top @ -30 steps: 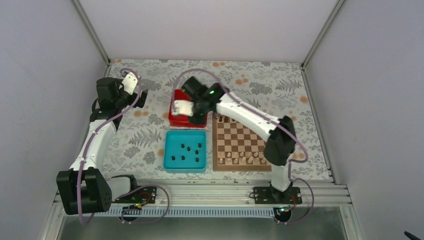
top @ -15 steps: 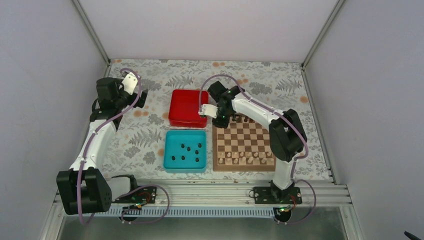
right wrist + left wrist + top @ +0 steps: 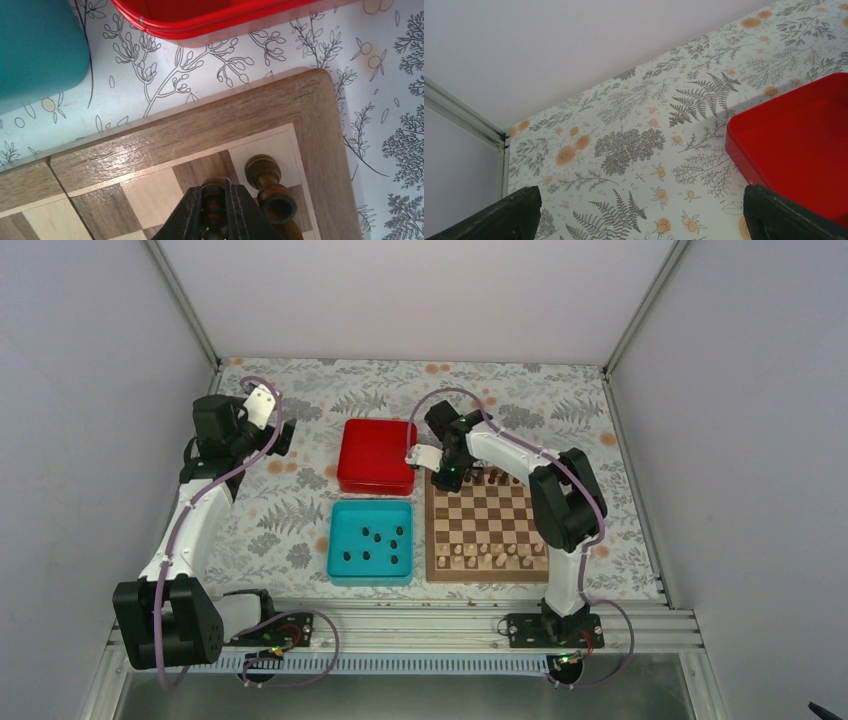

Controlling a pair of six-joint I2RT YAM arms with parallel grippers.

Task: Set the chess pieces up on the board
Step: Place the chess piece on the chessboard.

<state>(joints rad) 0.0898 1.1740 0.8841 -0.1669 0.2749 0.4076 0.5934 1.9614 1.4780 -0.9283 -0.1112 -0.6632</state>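
The board (image 3: 487,525) lies right of centre. Some dark chess pieces (image 3: 497,478) stand on its far row. Several more lie in the teal tray (image 3: 340,515). My right gripper (image 3: 449,478) hovers at the board's far left corner. In the right wrist view it (image 3: 215,200) is shut on a dark piece (image 3: 214,187), over a dark square on the board (image 3: 190,132). Another dark piece (image 3: 267,187) stands on the light corner square beside it. My left gripper (image 3: 281,438) is open and empty over the cloth, as the left wrist view (image 3: 641,215) shows.
The red box (image 3: 376,455) sits left of the board's far corner and shows in both wrist views (image 3: 799,145) (image 3: 225,15). The teal tray corner (image 3: 35,45) is close by. Pale pieces (image 3: 490,555) line the board's near rows.
My right gripper has moved right from over the red box to the board's far left corner and come lower. The left arm has not moved.
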